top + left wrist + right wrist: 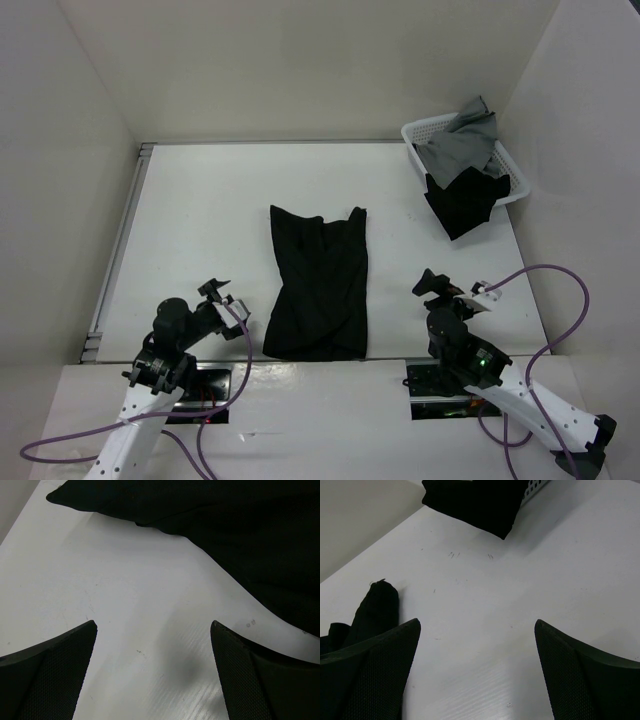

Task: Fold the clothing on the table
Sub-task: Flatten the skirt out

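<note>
We see the skirt lying flat on the table as 1 long dark strip. It sits between the 2 grippers and runs away from the arm bases.

The left gripper has the skirt on its right, near but apart, with no contact. In the left wrist view only bare white table lies between the 2 fingers. The skirt fills the area ahead and to the right, and its edge passes just beyond the right fingertip. The jaws are spread wide and hold nothing.

The right gripper has the skirt on its left, with a band of bare table between them. In the right wrist view a black fold of the skirt shows at the left, beside the left finger. Only bare table lies between the fingers. These jaws are spread wide too, with nothing in them.

Ahead of the right gripper and slightly to its right, in the far corner, sits a white basket with a grey cloth in it. A plain black garment hangs over its near rim onto the table, well apart from the skirt.
</note>
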Tool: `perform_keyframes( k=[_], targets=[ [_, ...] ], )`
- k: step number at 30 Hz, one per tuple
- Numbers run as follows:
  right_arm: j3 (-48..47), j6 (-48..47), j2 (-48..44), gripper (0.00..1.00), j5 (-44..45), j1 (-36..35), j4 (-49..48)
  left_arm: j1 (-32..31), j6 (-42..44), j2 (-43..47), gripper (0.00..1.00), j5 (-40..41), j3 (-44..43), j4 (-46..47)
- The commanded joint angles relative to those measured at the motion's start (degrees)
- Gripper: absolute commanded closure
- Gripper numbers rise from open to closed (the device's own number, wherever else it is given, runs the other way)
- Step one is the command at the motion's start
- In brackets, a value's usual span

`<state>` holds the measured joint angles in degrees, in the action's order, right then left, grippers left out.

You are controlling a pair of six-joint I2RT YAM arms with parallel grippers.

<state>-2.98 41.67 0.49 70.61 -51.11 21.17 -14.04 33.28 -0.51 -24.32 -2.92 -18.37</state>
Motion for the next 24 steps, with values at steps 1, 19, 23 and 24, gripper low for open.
perform_keyframes(
  k=[1,19,23,24],
  targets=[
    [-0.71,-0.89,-4.89,0.02,0.41,0.14,-2.71,-0.20,1.18,7.28,0.00,-1.70,-0.25,-1.23],
    [-0.71,0.34,-4.89,0.02,3.65,0.14,-2.71,-0.20,1.18,7.28,0.00,-1.70,-0.25,-1.23],
    [-1.23,1.58,-4.89,0.02,5.33,0.14,-2.71,-0.20,1.18,7.28,0.00,-1.70,-0.25,-1.23],
    [-1.24,1.57,-4.89,0.02,5.33,0.14,-2.71,-0.20,1.18,7.28,0.00,-1.70,-0.25,-1.23]
  ],
)
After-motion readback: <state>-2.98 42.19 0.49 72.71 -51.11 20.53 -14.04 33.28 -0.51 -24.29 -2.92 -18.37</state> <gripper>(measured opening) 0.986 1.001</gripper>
